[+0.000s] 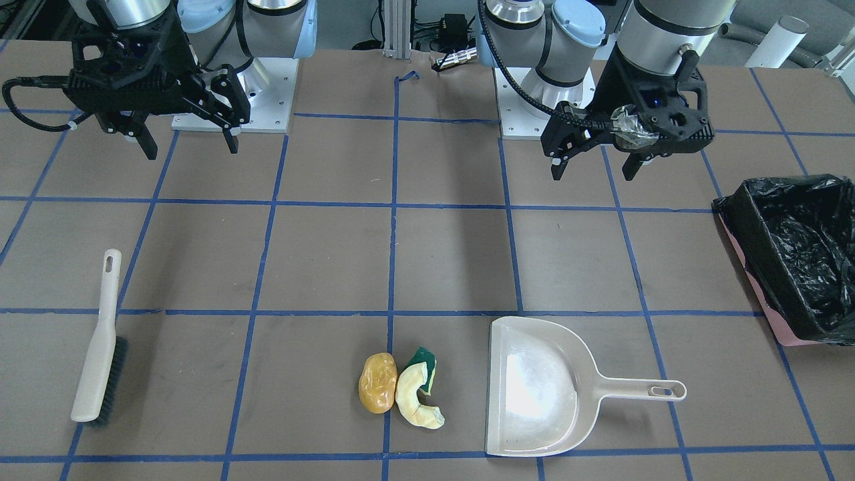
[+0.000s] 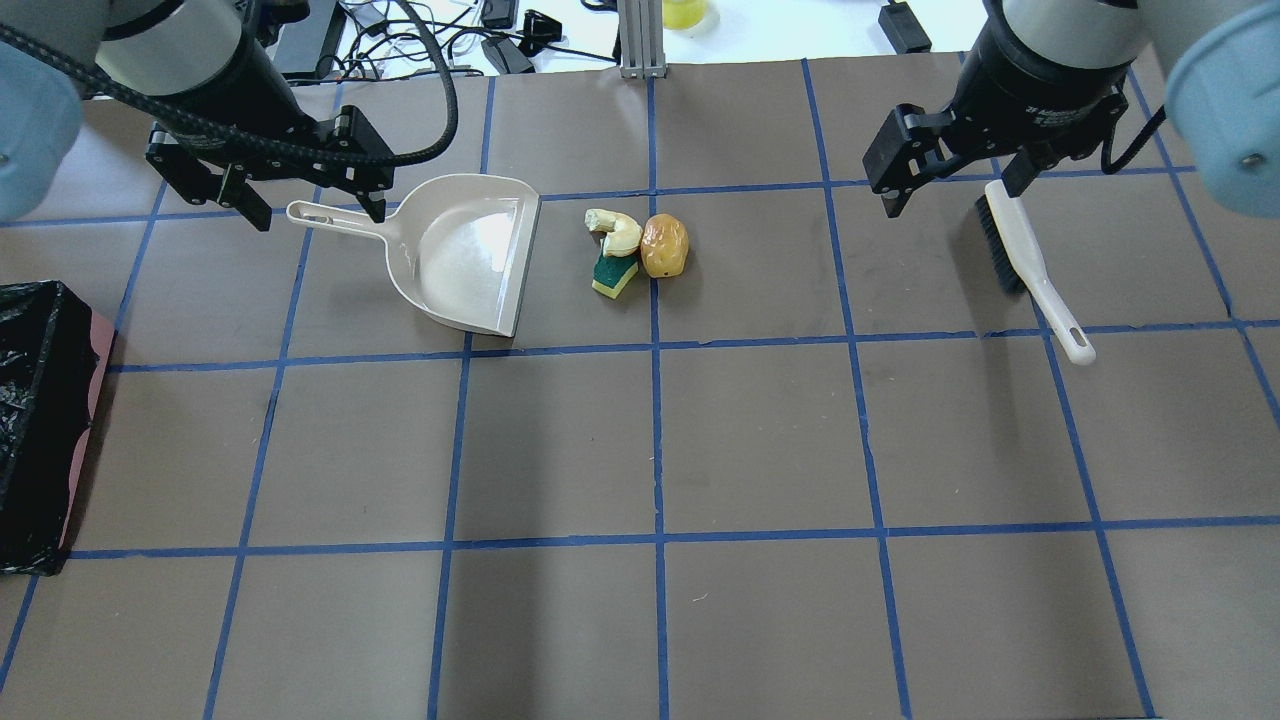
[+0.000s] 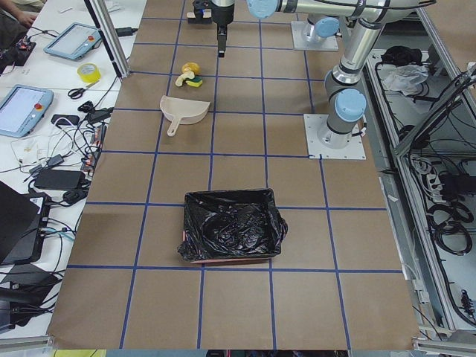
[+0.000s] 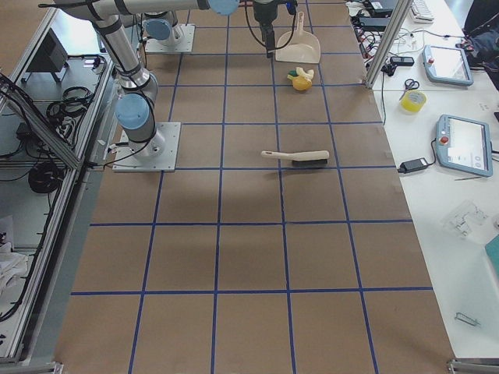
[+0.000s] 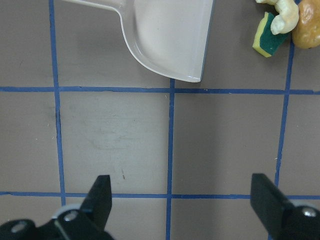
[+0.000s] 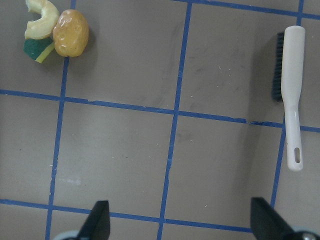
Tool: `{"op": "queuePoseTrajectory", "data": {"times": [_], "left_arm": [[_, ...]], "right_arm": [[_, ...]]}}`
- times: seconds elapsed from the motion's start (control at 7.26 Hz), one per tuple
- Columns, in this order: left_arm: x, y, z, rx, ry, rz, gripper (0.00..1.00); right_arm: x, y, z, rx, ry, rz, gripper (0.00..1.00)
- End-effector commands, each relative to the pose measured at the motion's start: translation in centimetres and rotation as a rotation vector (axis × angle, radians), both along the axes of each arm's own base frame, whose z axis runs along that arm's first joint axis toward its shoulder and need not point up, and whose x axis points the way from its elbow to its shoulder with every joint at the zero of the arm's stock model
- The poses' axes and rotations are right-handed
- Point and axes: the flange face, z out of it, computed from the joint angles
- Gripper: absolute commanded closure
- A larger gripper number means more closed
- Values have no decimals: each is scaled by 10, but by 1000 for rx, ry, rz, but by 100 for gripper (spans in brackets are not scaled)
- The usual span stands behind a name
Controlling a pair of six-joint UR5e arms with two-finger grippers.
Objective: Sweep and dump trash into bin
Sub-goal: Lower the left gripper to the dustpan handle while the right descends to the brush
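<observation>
Both spread wide, holding nothing: left gripper [image 1: 592, 170] and right gripper [image 1: 193, 150]; you'll find the trash [image 1: 405, 394], i.e. potato lump [image 1: 377, 392], crescent piece [image 1: 421, 413], sponge block [image 1: 425, 364], bunched fwd of and between them; dustpan [image 1: 541, 394] lies fwd of left gripper; brush [image 1: 99, 347] fwd of right; bin [image 1: 751, 250] well outboard of left.

Three trash pieces [image 1: 409, 393], one dustpan [image 1: 534, 387], one brush [image 1: 100, 344], one bin [image 1: 758, 267].

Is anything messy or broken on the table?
Nothing looks broken or spilled. The only mess: the potato-like lump, cream crescent and sponge block lie bunched together on the table beside the dustpan's open edge. The brush and bin look fine.
</observation>
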Motion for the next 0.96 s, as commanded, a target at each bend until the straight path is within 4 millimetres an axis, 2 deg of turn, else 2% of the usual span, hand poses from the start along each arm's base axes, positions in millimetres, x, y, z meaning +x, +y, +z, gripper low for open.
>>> {"op": "queuePoseTrajectory", "data": {"times": [0.0, 0.28, 0.41, 0.55, 0.69, 0.83], "left_arm": [[1, -1, -1, 2, -2, 0, 0], [2, -1, 0, -2, -4, -9, 0], [9, -4, 1, -9, 2, -41, 0], [10, -5, -8, 8, -19, -185, 0], [17, -10, -14, 21, -26, -309, 0], [46, -22, -25, 38, -26, -406, 0]], "right_arm": [[0, 0, 0, -3, 1, 0, 0], [-7, -6, -3, 1, 3, 0, 0], [-11, -5, -4, 9, 32, -2, 0], [-8, -9, -7, 4, 20, -11, 0], [-12, -34, -48, 94, 36, -2, 0], [-25, -55, -79, 146, 34, -21, 0]]}}
